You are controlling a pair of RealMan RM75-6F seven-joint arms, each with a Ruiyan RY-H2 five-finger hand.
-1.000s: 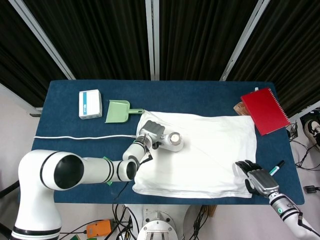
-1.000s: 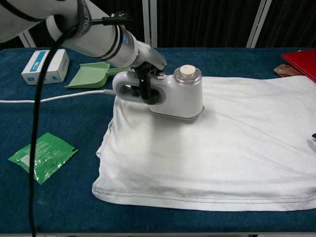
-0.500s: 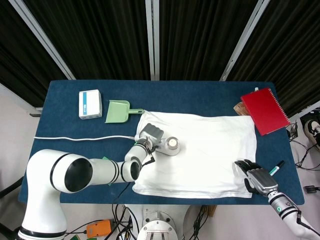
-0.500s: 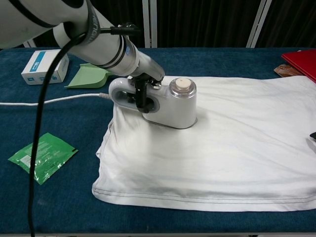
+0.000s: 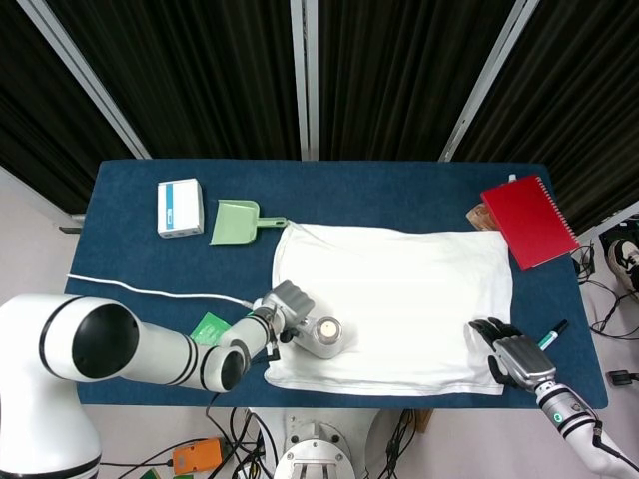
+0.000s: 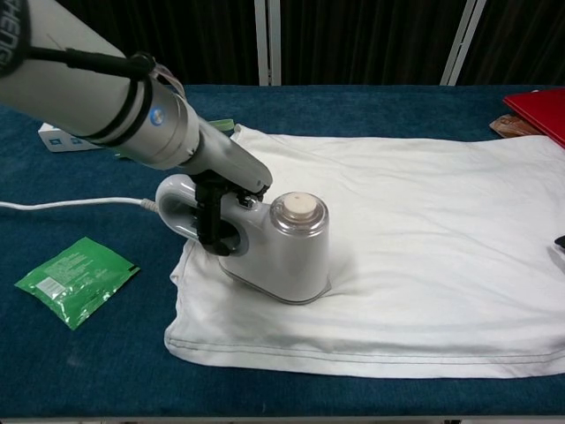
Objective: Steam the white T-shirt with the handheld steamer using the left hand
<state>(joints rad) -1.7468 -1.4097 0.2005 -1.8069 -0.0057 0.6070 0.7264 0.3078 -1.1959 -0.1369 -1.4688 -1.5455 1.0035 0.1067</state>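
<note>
1. A white box [image 5: 181,208] with a blue stripe is seen at the far left of the blue table [image 5: 399,195]; a green dustpan [image 5: 238,222] lies just beside it.
2. A white cord [image 5: 150,291] is laid across the left of the table, and a green packet [image 6: 76,279] lies flat near the front edge.
3. The handheld steamer [image 6: 278,249] is gripped by the left hand [image 6: 214,215], whose fingers are wrapped through the handle loop. The steamer is set on the front-left part of the white T-shirt [image 5: 409,299].
4. The T-shirt is spread flat across the middle of the table.
5. A red notebook [image 5: 529,221] lies at the far-right corner, beyond the shirt.
6. The right hand [image 5: 514,359] is seen at the shirt's near-right corner, fingers curled; whether the cloth is held cannot be told. A pen [image 5: 552,333] lies just beside it.
</note>
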